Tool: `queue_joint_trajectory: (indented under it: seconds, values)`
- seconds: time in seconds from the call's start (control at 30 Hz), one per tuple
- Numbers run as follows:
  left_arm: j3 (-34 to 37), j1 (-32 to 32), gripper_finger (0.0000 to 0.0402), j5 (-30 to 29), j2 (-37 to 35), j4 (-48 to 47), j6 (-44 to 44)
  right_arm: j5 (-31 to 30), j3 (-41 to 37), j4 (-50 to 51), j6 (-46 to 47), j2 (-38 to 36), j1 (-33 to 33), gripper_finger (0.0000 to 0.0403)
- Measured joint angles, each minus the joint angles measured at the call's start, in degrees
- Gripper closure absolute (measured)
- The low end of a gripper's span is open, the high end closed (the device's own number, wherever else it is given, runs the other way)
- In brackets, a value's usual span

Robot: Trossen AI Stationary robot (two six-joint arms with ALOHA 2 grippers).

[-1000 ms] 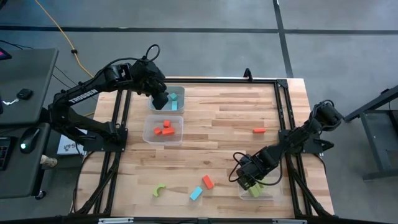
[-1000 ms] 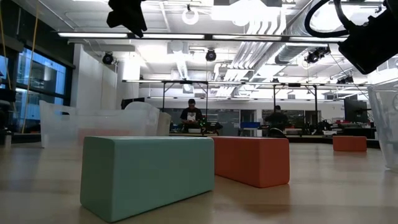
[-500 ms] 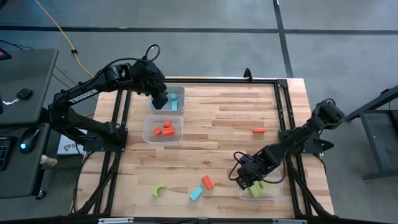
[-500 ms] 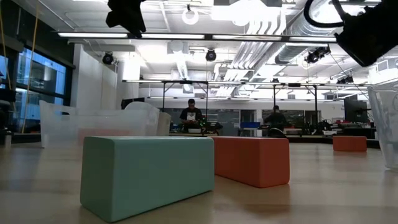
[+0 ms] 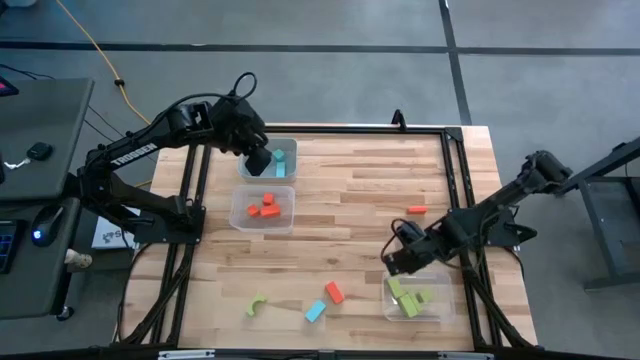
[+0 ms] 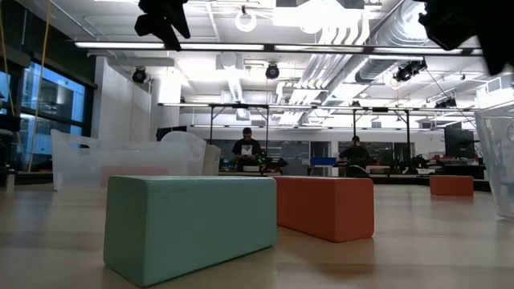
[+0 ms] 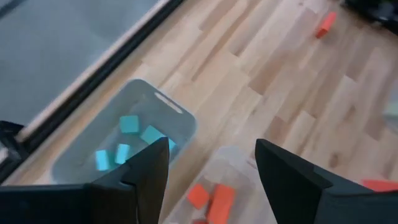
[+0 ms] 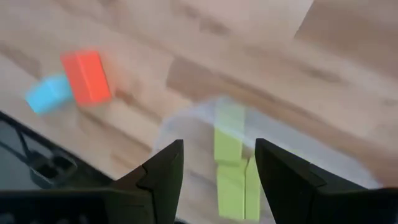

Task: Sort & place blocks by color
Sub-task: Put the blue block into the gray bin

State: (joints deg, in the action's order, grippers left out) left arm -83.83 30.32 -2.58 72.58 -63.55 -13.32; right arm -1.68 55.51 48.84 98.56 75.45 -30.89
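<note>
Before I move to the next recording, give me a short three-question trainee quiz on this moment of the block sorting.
1. True or false: the green arch is already in the bin of green blocks.
2. Which gripper is over the bin of cyan blocks? A) left gripper B) right gripper
3. What colours are the three other blocks lying loose on the table?

Key:
1. False; it lies on the table.
2. A
3. Two red-orange: red block, far red block. One cyan block.
</note>
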Motion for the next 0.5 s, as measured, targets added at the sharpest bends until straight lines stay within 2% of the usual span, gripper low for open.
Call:
queue_joint_trajectory:
  seconds: [0.13, 0.3, 0.5]
  values:
    - [0.00, -0.01, 0.0189, 3.21, 0.00, -1.30, -0.16, -3.28, 0.00, 2.04, -0.12, -3.01, 2.32, 0.0214]
    - [-0.02, -0.59, 0.0190, 3.49, 0.00, -5.90, -3.85, -8.51, 0.00, 3.15, -1.38, -5.23, 6.13, 0.0214]
    - [0.05, -3.13, 0.0190, 3.50, -0.01, -10.42, -4.20, -9.24, 0.00, 3.13, -1.55, -5.76, 10.63, 0.0214]
